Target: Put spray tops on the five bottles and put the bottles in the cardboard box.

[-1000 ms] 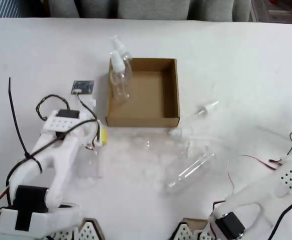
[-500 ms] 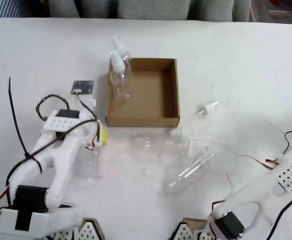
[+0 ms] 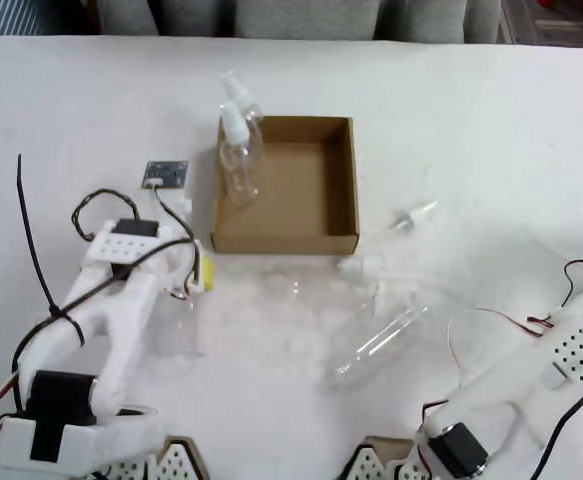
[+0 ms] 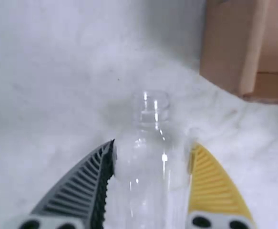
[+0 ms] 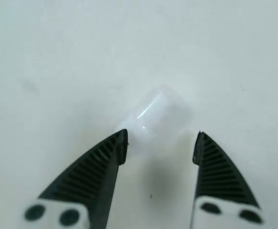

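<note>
1. Two arms, one mover: the right arm (image 3: 571,360) shifts a little over the last second at the lower right of the high view. The left arm (image 3: 111,300) keeps the same pose throughout.
2. Right gripper (image 5: 160,140): jaws stand wide, pointed down at the table (image 5: 57,47). A small translucent cap piece (image 5: 159,114) lies just ahead of the tips and between them, not touched. It looks like part of a spray top, but I can't tell for sure.
3. Left gripper (image 4: 150,157): closed narrow on the uncapped bottle (image 4: 153,119), with the black and yellow fingers against its sides. The bottle lies on its side, neck open, near a corner of the cardboard box (image 4: 236,52).
4. High view: two capped bottles (image 3: 239,150) stand at the box's left wall; inside or outside, can't tell. One bare bottle (image 3: 381,345) lies on the table in front of the box. A loose spray top (image 3: 413,217) lies off the box's right side, apart from it.
5. Meaning: the small shift reads as the right arm lining up on the cap piece for a pick. The piece would then go to the held bottle's open neck.
6. Progress, as a judgement: two bottles are capped, the held one is bare and waiting, and the other one is untouched. Capping is well short of done.
</note>
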`<action>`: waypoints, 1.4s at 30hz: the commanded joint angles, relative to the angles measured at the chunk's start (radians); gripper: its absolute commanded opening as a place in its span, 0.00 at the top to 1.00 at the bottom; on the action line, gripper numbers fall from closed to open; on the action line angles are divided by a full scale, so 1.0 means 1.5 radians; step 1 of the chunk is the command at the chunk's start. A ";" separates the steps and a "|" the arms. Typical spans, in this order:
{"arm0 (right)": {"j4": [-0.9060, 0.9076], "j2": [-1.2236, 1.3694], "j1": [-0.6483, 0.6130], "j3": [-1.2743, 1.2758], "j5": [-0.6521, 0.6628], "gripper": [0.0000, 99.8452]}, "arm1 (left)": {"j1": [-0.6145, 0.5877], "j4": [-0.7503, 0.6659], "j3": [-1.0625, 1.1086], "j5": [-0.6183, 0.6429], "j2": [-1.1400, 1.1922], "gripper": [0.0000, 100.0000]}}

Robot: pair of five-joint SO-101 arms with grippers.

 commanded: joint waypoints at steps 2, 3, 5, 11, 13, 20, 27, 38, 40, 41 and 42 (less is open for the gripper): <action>-0.032 0.017 -0.014 -0.018 -0.027 0.80 | -0.006 -0.014 -0.003 -0.007 -0.026 0.98; -0.042 0.024 -0.015 -0.018 -0.027 0.80 | -0.006 -0.014 -0.003 -0.007 -0.026 0.98; -0.061 0.038 -0.021 -0.018 -0.024 0.80 | -0.006 -0.014 -0.003 -0.007 -0.026 0.98; -0.063 0.055 -0.035 -0.018 -0.018 0.82 | -0.006 -0.014 -0.003 -0.007 -0.026 0.98; -0.064 0.052 -0.035 -0.019 0.011 0.88 | -0.006 -0.014 -0.003 -0.007 -0.026 0.98; 0.021 -0.011 -0.071 -0.019 0.207 0.98 | -0.006 -0.015 -0.003 -0.007 -0.026 0.98; 0.102 -0.059 -0.118 0.010 0.370 0.98 | -0.006 -0.015 -0.003 -0.007 -0.026 0.98; 0.101 -0.205 -0.159 0.310 0.450 0.98 | -0.006 -0.015 -0.003 -0.007 -0.026 0.98; 0.101 -0.245 -0.166 0.368 0.464 0.98 | -0.006 -0.015 -0.003 -0.007 -0.026 0.98; 0.101 -0.265 -0.171 0.400 0.478 0.98 | -0.006 -0.015 -0.003 -0.007 -0.026 0.98; 0.101 -0.287 -0.176 0.433 0.492 0.98 | -0.006 -0.015 -0.003 -0.007 -0.026 0.98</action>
